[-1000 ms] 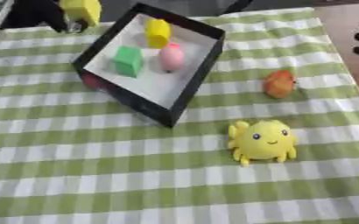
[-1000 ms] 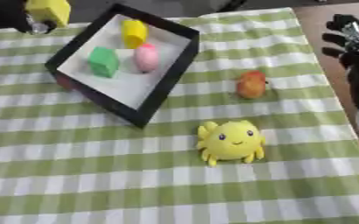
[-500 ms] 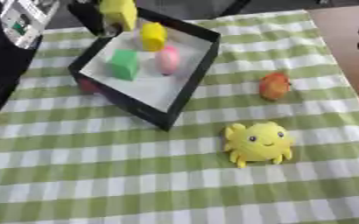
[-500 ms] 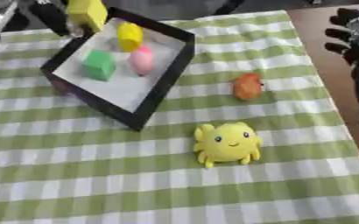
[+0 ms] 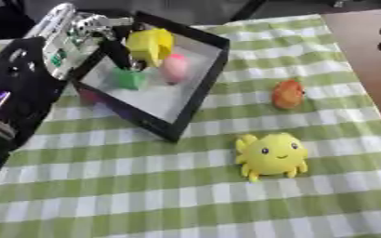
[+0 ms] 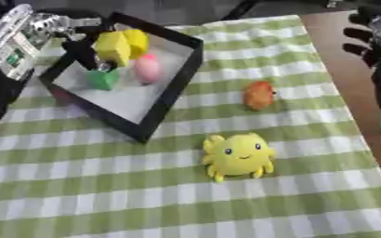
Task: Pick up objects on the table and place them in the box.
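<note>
In the left eye view the left hand (image 5: 104,35) reaches in from the far left and hangs over the black box (image 5: 195,90), its dark fingers curled around a yellow block (image 5: 149,45) carried above the box's far part. Inside the box lie a green block (image 5: 128,79) and a pink egg-shaped piece (image 5: 175,67). The risk, as I judge it, is the release: the yellow block sits close over the green block, so it could land on that piece and roll toward the rim (the box also lies askew on the cloth). Still on the green checked tablecloth (image 5: 104,195) are an orange toy (image 5: 288,94), right of the box, and a yellow octopus toy (image 5: 270,155) nearer, smiling, with stubby legs.

In the right eye view the held block shows as a plain bright yellow chunk, and a second yellow block (image 6: 135,42) lies just beside it in the box. The right hand (image 6: 374,37) waits at the far right edge, off the cloth; whether its fingers are curled I cannot tell.
</note>
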`<state>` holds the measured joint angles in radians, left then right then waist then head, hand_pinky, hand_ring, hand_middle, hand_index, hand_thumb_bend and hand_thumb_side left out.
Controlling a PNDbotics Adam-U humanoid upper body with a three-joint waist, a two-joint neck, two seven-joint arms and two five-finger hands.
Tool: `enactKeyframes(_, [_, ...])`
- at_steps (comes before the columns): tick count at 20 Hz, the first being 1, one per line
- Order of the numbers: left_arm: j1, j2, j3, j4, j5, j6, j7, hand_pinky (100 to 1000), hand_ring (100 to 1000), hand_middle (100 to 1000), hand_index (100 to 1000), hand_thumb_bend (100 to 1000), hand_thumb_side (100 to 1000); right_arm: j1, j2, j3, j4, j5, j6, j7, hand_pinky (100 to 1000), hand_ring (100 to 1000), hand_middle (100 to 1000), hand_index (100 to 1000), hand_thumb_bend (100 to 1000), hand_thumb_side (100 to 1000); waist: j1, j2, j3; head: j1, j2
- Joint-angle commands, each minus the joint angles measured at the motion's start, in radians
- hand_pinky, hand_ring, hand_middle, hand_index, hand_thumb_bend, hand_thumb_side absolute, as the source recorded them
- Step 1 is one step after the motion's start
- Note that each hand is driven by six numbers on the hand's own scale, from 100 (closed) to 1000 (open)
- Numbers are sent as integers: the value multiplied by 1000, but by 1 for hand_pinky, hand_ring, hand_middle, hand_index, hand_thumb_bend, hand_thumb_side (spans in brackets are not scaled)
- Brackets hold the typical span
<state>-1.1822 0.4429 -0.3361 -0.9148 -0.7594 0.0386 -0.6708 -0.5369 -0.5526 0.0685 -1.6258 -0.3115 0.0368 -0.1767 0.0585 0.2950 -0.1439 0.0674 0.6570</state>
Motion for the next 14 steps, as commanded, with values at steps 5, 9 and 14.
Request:
enactKeyframes(5, [-8,6,18,18,-27,-26,-7,817,788,740,841,555,266,-16,-11,-5,-22,6,3,-4,840,860,832,876,100,808,2,-6,-4,1,-14])
enactKeyframes(9, [-9,6,23,18,-37,-22,-5,834,820,773,881,739,306,-13,-12,-4,-22,5,4,-4,839,858,831,876,100,811,2,-8,-3,-2,-10])
enactKeyframes(14, [-16,18,30,-3,-32,-12,8,841,828,780,887,805,343,-7,-14,-4,-21,5,5,-5,839,857,828,875,100,812,2,-15,1,-5,-3])
